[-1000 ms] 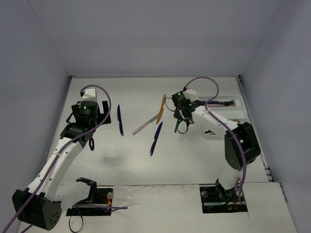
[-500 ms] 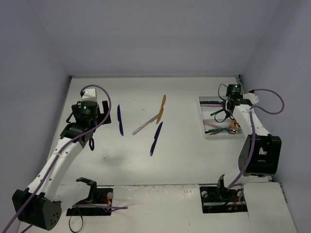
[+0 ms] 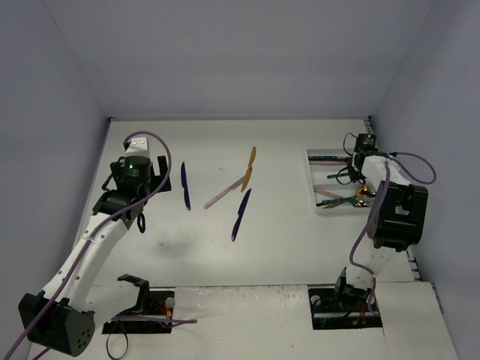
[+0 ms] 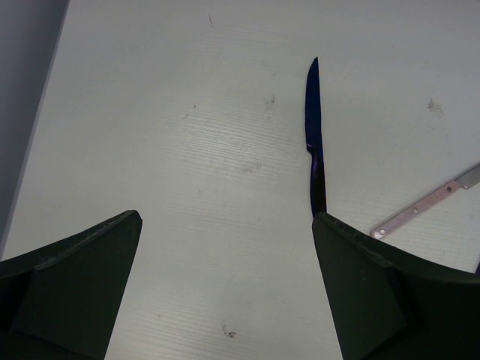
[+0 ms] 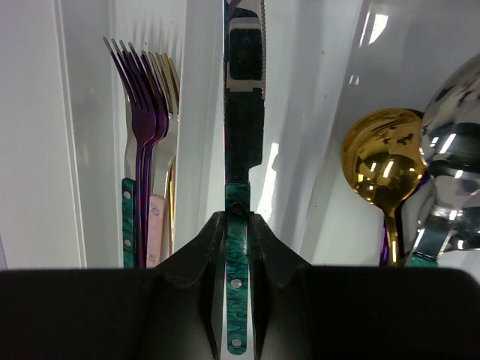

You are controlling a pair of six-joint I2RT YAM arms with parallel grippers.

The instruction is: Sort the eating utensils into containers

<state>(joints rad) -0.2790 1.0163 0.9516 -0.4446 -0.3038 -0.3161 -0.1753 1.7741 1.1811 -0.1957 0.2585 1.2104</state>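
The left arm [image 3: 82,259] is showing white shells between black joint housings, a purple cable [image 3: 166,169] curling off it and a green light [image 3: 133,166] glowing on its wrist block. The right arm [image 3: 396,214] is wearing the same white and black, its own purple cable trailing. Both are standing on black base plates [image 3: 139,311] at the near edge of the desk [image 3: 300,247]. The left tool [image 4: 226,216] is showing dark, wedge-shaped fingers [image 4: 75,292].

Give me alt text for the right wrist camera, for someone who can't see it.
The right gripper clamps the teal handle of a dark-bladed serrated metal knife, aligned with the middle compartment of a white plastic tray. Purple and gold forks lie left; gold and silver spoons right.
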